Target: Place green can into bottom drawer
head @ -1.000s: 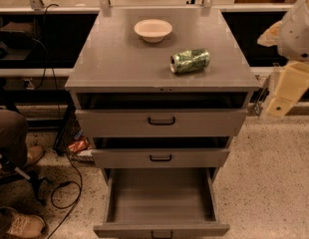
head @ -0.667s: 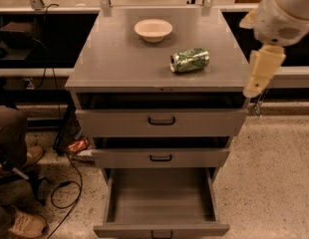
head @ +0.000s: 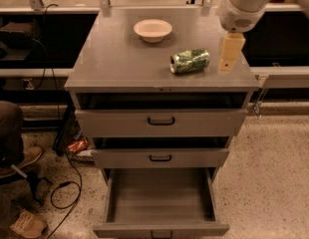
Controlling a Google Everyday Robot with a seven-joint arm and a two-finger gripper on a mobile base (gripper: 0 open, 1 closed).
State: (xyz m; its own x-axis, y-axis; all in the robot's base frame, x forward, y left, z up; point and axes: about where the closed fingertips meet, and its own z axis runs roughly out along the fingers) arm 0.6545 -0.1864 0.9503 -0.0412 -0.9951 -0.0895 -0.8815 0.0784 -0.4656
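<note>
I count one green can lying at 4 o'clock from one cream bowl. Of three drawers, the bottom drawer is open. The gripper hangs at the can's 3 o'clock; it is open.

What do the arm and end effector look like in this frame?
The arm is white, thick and rounded, ending in a bulbous wrist. The end effector, beside the green can over the cabinet top, is a cream, blocky piece with a small dark dot. No cables show on the arm.

The white arm reaches in from the upper right, and its gripper hangs below the wrist, pointing down.
</note>
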